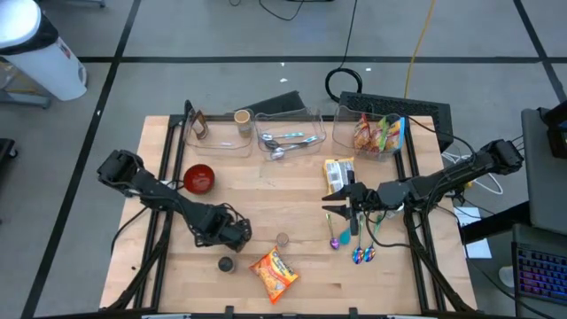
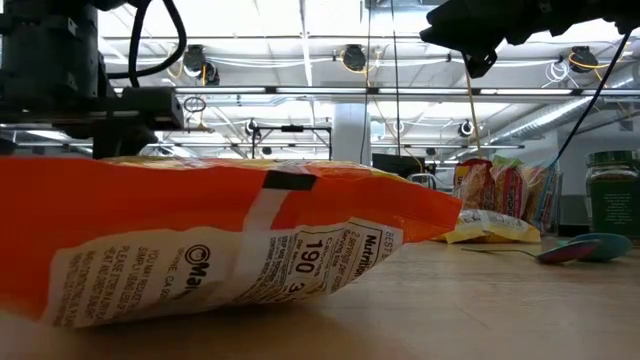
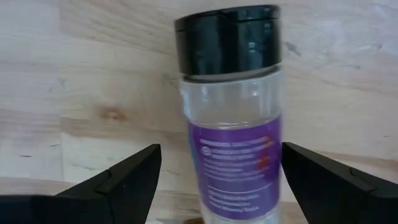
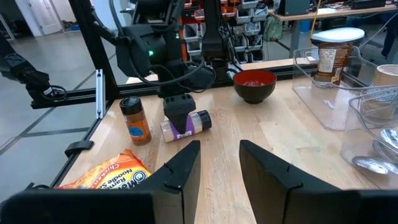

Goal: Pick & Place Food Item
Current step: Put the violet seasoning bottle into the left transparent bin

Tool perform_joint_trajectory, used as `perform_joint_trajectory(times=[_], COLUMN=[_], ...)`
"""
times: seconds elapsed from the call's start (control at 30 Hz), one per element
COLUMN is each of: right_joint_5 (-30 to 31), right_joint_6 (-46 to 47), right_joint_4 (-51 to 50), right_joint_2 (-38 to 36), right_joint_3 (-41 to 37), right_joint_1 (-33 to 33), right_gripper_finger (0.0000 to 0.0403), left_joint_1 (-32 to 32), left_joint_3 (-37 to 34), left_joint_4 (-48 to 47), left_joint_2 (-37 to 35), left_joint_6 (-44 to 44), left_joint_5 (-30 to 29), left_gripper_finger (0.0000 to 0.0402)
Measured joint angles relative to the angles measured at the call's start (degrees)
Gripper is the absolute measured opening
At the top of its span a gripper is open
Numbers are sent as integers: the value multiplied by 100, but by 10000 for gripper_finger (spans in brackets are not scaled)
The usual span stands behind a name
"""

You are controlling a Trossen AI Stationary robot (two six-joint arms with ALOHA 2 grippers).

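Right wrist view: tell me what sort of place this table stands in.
Probably a robotics lab or workshop. Behind the wooden table stand shelves of parts bins and a workbench, and the floor is bare grey with marked lines.

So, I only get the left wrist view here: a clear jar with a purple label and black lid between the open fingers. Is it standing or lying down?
Observer: Lying on its side. The right wrist view shows the clear purple-labelled jar flat on the wooden table, with the left hand directly over it.
Operator: Anything close beside it?
Observer: An upright orange spice jar with a black lid, standing apart from it.
Operator: And the food packet?
Observer: An orange noodle packet lies flat near the table's front edge. The right hand waits mid-table, empty.
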Motion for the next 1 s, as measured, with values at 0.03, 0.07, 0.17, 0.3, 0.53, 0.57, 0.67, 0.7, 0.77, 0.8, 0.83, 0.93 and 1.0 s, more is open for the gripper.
perform_joint_trajectory(times=[0.03, 0.07, 0.17, 0.3, 0.53, 0.57, 0.67, 0.7, 0.77, 0.8, 0.83, 0.93, 1.0], right_joint_5=[2, 2, 4, 6, 6, 6, 6, 6, 6, 6, 6, 6, 6], right_joint_6=[0, 0, -18, -137, -170, -170, -170, -170, -170, -173, -190, -315, -343], right_joint_4=[-2, -2, -2, -2, -1, 0, -6, -9, -9, -9, -9, -4, 4], right_joint_2=[0, 0, 0, 0, 0, 0, 0, 0, 0, 0, 0, 0, 0], right_joint_3=[0, 0, 0, 0, 0, 0, 0, 0, 0, 0, 0, 0, 0], right_joint_1=[-2, -2, -2, -2, -15, -15, -15, -15, -15, -15, -15, -15, -19], right_gripper_finger=[107, 107, 107, 107, 107, 107, 107, 107, 107, 107, 107, 107, 107], left_joint_1=[0, 0, 0, 0, 0, 0, 0, 0, 0, 0, 0, 0, 0], left_joint_3=[-17, -27, -60, -124, -252, -252, -252, -252, -252, -252, -252, -252, -245], left_joint_4=[12, 16, 16, 22, 218, 243, 252, 254, 254, 254, 258, 302, 326], left_joint_2=[0, 0, 0, 0, 0, 0, 0, 0, 0, 0, -1, 0, -2], left_joint_6=[-3, -2, -2, -56, -79, -77, -79, -78, -76, -56, -31, 37, 143], left_joint_5=[9, 9, 15, 48, 167, 170, 127, 105, 77, 71, 66, 50, 22], left_gripper_finger=[337, 337, 337, 334, 270, 259, 227, 219, 206, 203, 201, 201, 205])
